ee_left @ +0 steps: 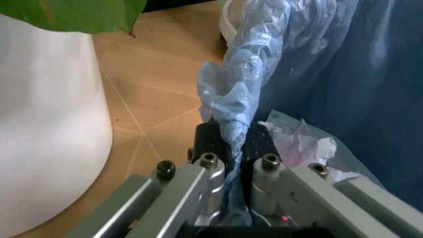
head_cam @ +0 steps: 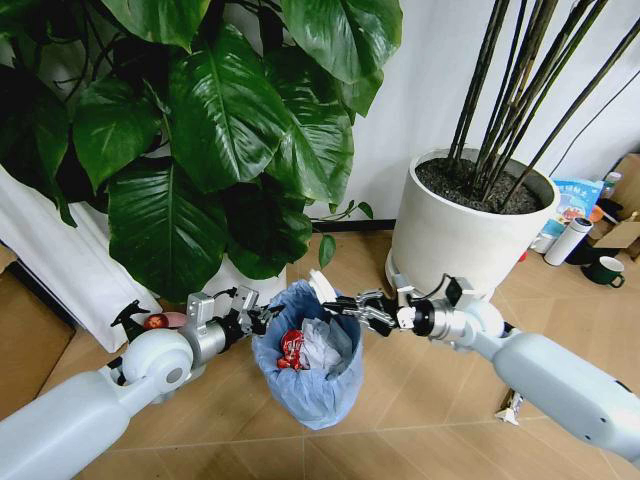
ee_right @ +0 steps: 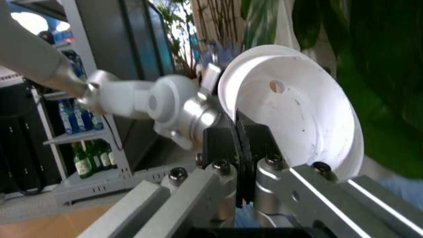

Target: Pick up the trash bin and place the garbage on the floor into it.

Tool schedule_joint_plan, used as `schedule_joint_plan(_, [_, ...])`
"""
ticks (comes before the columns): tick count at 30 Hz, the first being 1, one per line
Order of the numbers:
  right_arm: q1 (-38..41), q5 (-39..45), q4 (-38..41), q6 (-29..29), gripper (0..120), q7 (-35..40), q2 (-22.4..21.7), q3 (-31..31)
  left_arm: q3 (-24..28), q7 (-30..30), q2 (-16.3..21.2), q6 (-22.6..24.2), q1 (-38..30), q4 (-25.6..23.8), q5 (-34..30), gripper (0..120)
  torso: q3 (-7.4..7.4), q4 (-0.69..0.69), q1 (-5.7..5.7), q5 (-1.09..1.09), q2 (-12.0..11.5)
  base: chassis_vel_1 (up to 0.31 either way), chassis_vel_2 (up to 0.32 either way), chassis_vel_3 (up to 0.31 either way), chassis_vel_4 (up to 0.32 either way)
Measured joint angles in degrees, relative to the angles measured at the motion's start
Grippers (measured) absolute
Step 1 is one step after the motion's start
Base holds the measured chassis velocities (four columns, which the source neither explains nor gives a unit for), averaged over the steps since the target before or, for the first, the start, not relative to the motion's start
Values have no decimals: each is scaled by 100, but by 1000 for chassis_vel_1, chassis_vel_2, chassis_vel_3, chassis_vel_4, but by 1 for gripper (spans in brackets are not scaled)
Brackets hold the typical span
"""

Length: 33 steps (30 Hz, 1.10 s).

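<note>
The trash bin, lined with a light-blue bag, is in the middle of the head view over the floor. My left gripper is shut on its far-left rim; the left wrist view shows the pads pinching the bunched blue bag. My right gripper is shut on a small white hollow cup just above the bin's far rim, seen up close as the cup in the clamped gripper. A red wrapper and crumpled white paper lie inside the bin. A slim wrapper lies on the floor under my right forearm.
A large white pot with dark stems stands right behind the bin. The leafy plant's white pot is at the left, with leaves overhanging. A white bottle, a green mug and a cardboard box sit at the far right.
</note>
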Motion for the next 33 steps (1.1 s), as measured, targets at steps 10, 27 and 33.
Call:
schedule_joint_plan(10, [90,-448,-61,-14,28,114,-16,-157,-119,-8,68,16,105,-41,-29,0,0,0,0,1,0,0,0,0,0])
schedule_joint_plan(27, [1008,-2110,-222,26,88,-311,-245,-400,-86,-10,10,44,79,28,-4,0,0,0,0,0,0,0,0,0,0])
schedule_joint_plan(33, [1254,-2583,-283,163,100,-430,-168,-413,-76,-9,21,47,109,50,26,0,0,0,0,1,0,0,0,0,0])
